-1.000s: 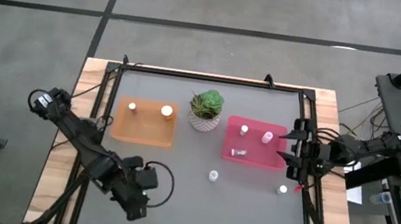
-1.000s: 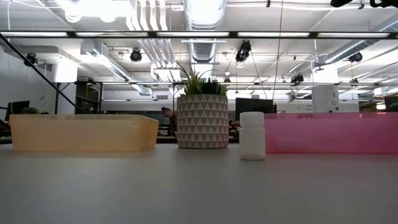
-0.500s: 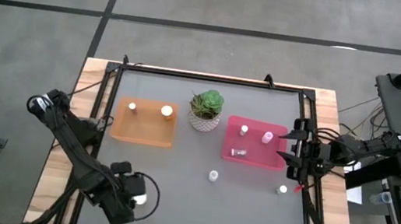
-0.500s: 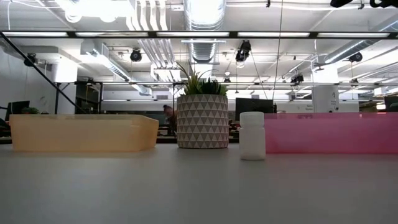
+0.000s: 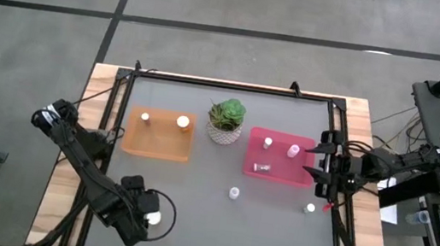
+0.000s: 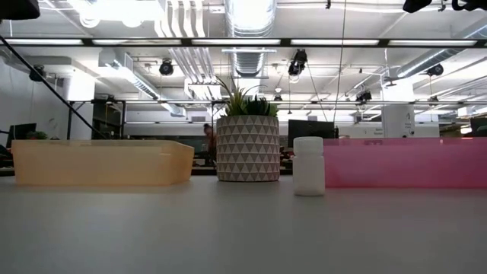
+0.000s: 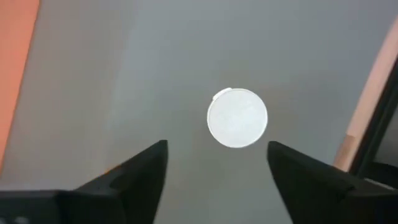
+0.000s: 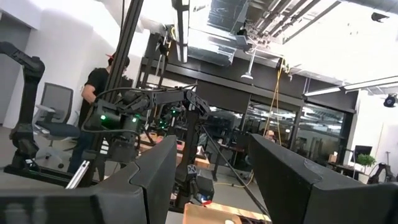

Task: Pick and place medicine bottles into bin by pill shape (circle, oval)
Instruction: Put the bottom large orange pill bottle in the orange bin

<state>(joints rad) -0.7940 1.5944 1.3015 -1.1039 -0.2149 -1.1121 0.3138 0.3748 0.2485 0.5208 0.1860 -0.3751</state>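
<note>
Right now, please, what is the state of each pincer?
Left pincer: open, holding nothing, above a small round white-capped medicine bottle on the grey table.
Right pincer: open, empty, at the table's right edge.

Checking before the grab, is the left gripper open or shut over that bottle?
Open. In the left wrist view the left gripper has its fingers spread wide, with the bottle cap showing untouched beyond them.

Grey table [image 5: 274,226]: orange tray [image 5: 159,136], pink tray [image 5: 277,159], potted plant [image 5: 225,120], three loose bottles [image 5: 233,193].
</note>
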